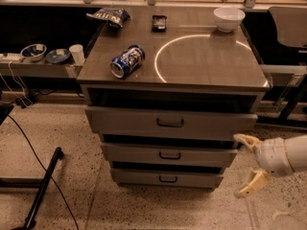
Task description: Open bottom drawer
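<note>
The grey cabinet (172,63) has three drawers. The bottom drawer (192,179) is the lowest one, with a flat grey front and a small dark bar handle (168,179) at its centre. Its front sits about level with the drawers above. My gripper (245,166) is at the lower right, beside the cabinet's right edge at the height of the middle and bottom drawers. Its two pale fingers (246,141) are spread apart and hold nothing. It is to the right of the handle and apart from it.
On the cabinet top lie a blue can on its side (127,61), a chip bag (109,15), a dark small object (159,22) and a white bowl (229,18). A shelf with bowls and a cup (76,53) is at left. A black stand and cable (43,186) lie on the floor at left.
</note>
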`<state>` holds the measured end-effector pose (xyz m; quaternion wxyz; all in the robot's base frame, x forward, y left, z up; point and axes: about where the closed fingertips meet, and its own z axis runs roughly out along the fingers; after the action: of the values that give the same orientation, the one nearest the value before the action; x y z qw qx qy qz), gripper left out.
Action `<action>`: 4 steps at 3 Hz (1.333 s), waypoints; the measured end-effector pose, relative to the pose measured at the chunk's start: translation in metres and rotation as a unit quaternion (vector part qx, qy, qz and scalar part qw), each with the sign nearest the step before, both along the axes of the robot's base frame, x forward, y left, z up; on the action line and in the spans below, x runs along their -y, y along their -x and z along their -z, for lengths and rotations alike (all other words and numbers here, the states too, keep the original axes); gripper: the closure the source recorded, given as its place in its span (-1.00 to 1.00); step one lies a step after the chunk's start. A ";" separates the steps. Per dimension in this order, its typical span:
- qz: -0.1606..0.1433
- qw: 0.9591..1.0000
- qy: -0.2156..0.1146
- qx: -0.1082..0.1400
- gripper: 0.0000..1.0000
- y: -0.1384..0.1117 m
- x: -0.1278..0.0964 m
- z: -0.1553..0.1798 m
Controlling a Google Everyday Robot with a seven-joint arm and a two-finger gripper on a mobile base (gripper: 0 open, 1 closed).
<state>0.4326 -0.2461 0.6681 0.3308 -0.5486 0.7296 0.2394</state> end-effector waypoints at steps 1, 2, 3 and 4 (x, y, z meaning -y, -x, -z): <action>-0.011 0.999 -0.033 0.005 -1.00 -0.011 0.013 0.022; -0.016 0.999 -0.033 0.004 -1.00 -0.006 0.010 0.029; -0.030 0.999 -0.021 0.039 -1.00 0.003 -0.001 0.104; -0.026 0.993 -0.050 0.101 -1.00 -0.016 -0.001 0.161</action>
<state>0.4485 -0.2447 0.5070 0.4231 -0.5716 0.6652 0.2276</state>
